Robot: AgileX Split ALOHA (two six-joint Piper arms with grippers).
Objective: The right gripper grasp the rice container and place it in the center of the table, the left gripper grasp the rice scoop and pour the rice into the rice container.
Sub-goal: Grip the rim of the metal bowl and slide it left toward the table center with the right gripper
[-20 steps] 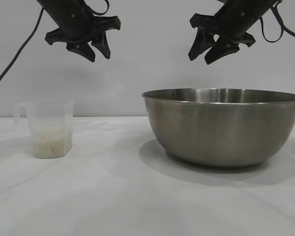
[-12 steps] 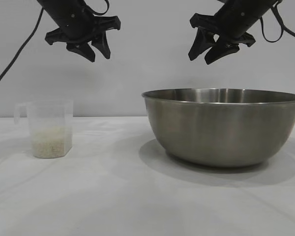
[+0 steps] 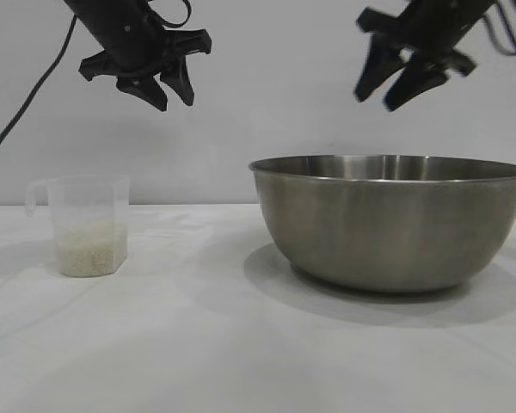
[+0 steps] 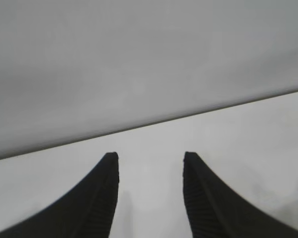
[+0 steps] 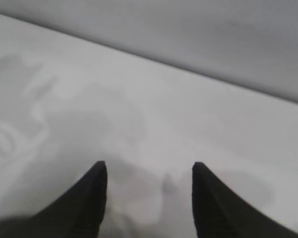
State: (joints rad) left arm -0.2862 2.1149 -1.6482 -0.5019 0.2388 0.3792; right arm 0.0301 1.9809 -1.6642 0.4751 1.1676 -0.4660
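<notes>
The rice container (image 3: 391, 219), a large steel bowl, stands on the right half of the white table (image 3: 198, 344). High above its rim hangs my right gripper (image 3: 380, 96), open and empty. The rice scoop (image 3: 86, 225), a frosted plastic cup with a loop handle, stands at the left, upright, with rice (image 3: 89, 249) filling its lower part. My left gripper (image 3: 170, 98) hovers well above it and a little to the right, open with nothing in it. In each wrist view the left gripper (image 4: 150, 157) and right gripper (image 5: 150, 165) show only bare cloth between their fingers.
A plain grey wall (image 3: 267, 112) rises behind the table. White cloth lies bare between the scoop and the bowl and across the front of the table. A black cable (image 3: 26, 103) trails down from the left arm.
My right gripper has shifted to the right and slightly up above the bowl. The left gripper, scoop and bowl have not moved.
</notes>
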